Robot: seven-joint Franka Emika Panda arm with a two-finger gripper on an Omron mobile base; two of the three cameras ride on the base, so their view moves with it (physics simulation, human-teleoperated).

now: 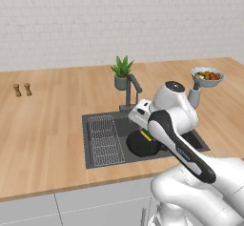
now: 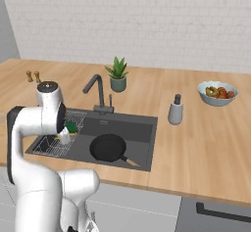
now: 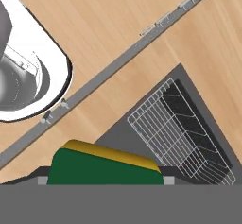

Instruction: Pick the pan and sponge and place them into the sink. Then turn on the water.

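Note:
The black pan (image 1: 141,145) (image 2: 108,148) lies flat in the dark sink (image 1: 86,141) (image 2: 143,128), its handle pointing toward the counter's front. My gripper (image 1: 145,132) (image 2: 68,131) (image 3: 105,178) hangs over the basin, between the pan and the wire rack (image 1: 104,140) (image 3: 182,131), shut on the sponge. The sponge (image 1: 146,135) (image 2: 72,127) (image 3: 104,168) shows its green face with a yellow edge, clear of the sink floor. The angular faucet (image 1: 130,89) (image 2: 97,92) stands behind the basin; no water runs.
A potted plant (image 1: 122,72) (image 2: 117,75) sits behind the faucet. A soap dispenser (image 2: 175,110) and a pale bowl of food (image 1: 207,76) (image 2: 217,93) stand to the right of the sink. Two small shakers (image 1: 22,89) (image 2: 33,76) are far left.

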